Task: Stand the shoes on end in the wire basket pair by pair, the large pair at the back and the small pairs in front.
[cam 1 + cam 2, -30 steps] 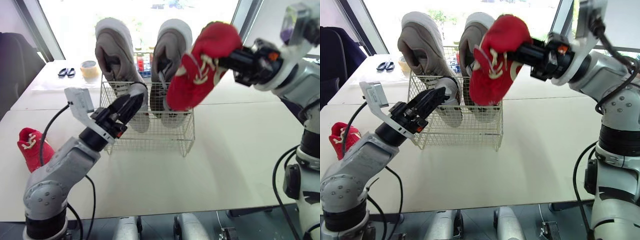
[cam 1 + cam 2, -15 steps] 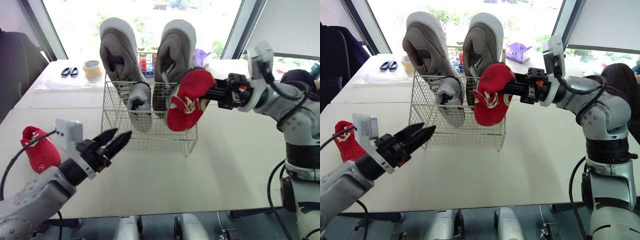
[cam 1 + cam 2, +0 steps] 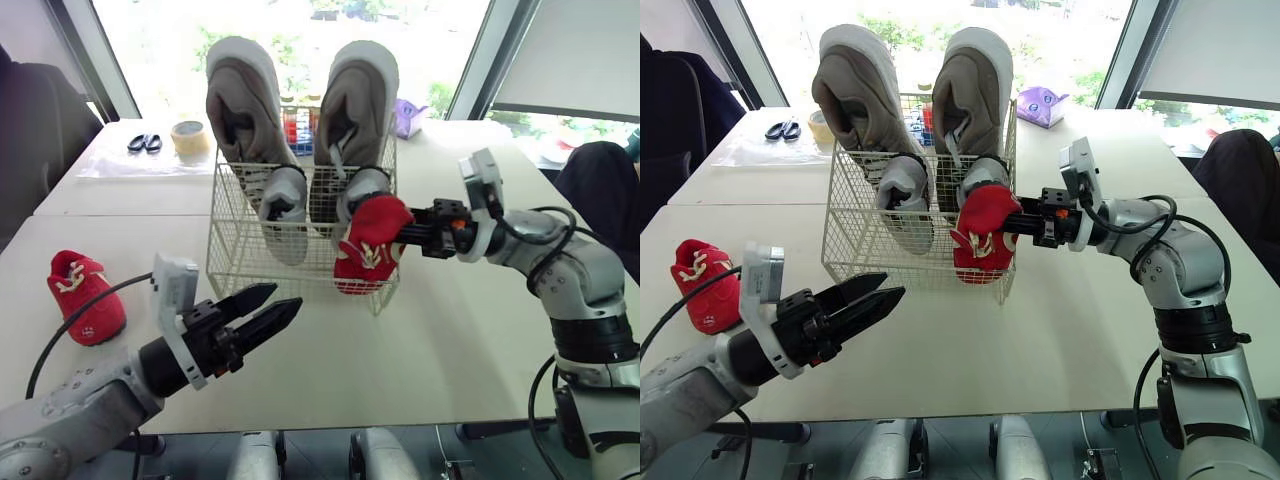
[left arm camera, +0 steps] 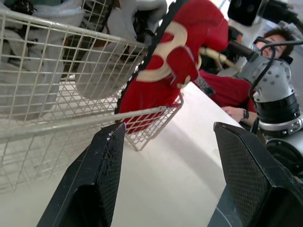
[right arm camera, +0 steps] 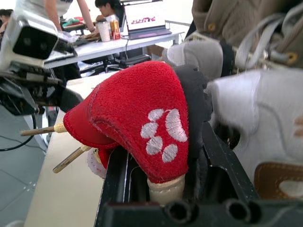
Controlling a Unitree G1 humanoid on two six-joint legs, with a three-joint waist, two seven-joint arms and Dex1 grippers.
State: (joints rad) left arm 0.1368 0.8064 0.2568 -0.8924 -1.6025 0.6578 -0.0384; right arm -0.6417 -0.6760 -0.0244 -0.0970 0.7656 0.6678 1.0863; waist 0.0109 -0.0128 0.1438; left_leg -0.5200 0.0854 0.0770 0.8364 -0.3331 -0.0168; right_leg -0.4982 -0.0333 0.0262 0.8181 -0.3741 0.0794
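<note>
1. R gripper (image 3: 408, 232) stays clamped on the toe end of the red shoe (image 3: 368, 248). A sec ago it holds the shoe high over the wire basket (image 3: 245, 268); now it's down at rim level, near-right corner
2. Red shoe hangs heel-down w/ laces facing near. Its lower end is inside the basket's near wall (L wrist view: wire crosses in front of it), just in front of the right-hand shoe of the small grey pair (image 3: 283, 195). Can't tell if the heel touches the basket floor yet
3. L gripper (image 3: 285, 300) has backed off from the basket's near-left side. It now hovers over the table (image 3: 450, 330) on the near side, fingers part open, holding nothing
4. Large taupe pair (image 3: 240, 100) is on end at the far side as before, grey pair just in front of it
5. Meaning, my read: 1st red shoe is nearly placed, so settle + let go is what's left
6. 2nd red shoe (image 3: 85, 295) lies on the table at left, well apart from the basket. The free, open L gripper looks like the one to fetch it
7. Risk: soft shoe w/ nothing beside it on its left, so it may tip on release
</note>
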